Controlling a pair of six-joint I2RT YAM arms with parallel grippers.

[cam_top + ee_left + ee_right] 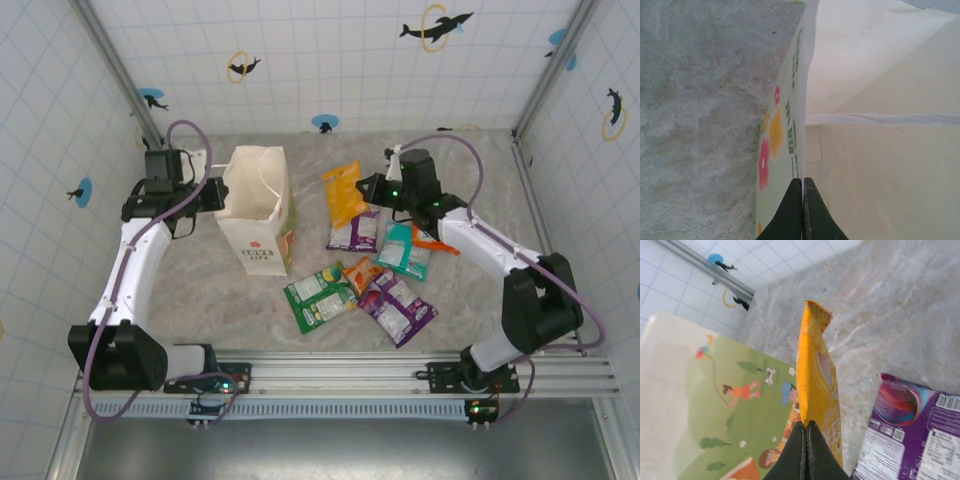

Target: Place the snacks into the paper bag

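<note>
Nearest on the counter lie the loose snacks: a purple packet and a green packet, with a small orange packet between them. A little farther are a teal packet and a second purple packet. All of these lie flat on the right half of the counter.

Farther again, the right hand is closed on the yellow-orange packet. In the right wrist view its fingers pinch one end of this packet, which stands edge-on and stretches away from them. From above, its long axis runs about near to far. I cannot tell if it is already off the counter.

At the same depth the paper bag stands upright, to the left of the right hand and near it, its mouth open upward. The left hand is closed on the left wall of the bag at the rim, so I judge that it holds the mouth open. The part of the inside that I can see holds no packet.

The right arm is the nearer one to every snack. I judge that its coming move goes to the left and over the rim.
</note>
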